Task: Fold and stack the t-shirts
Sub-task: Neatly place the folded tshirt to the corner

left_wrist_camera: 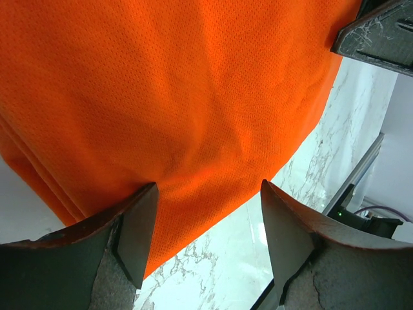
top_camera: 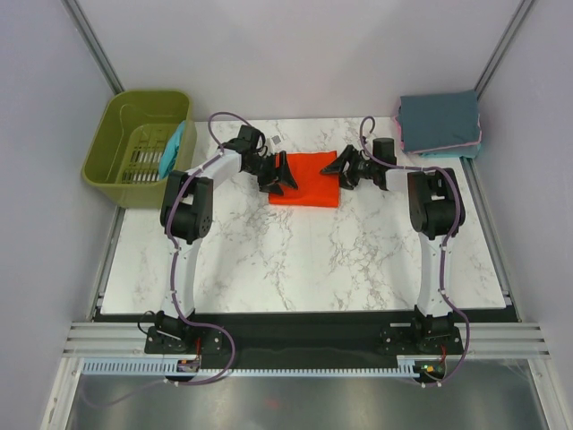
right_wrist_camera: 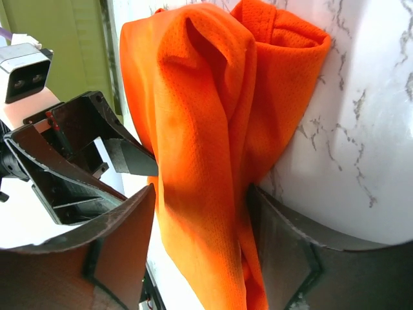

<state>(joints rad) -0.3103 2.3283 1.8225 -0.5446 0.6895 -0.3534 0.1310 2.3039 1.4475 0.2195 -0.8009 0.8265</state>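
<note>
Left gripper (top_camera: 282,179) stands open at the left edge of the orange-red t-shirt (top_camera: 309,184), which lies mid-table toward the far side. Right gripper (top_camera: 343,170) straddles a bunched fold, and whether it pinches cannot be told. Table (top_camera: 295,260) offers open marble nearward. Basket (top_camera: 100,148) far left and folded stack (top_camera: 439,121) far right bound the room. Recommended: pinch matching corners and lift level.

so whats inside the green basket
A teal shirt lies against the basket's right wall, partly draped over the rim. The slatted floor shows beside it. Anything beneath the shirt is covered, so I can't tell what's there.
</note>
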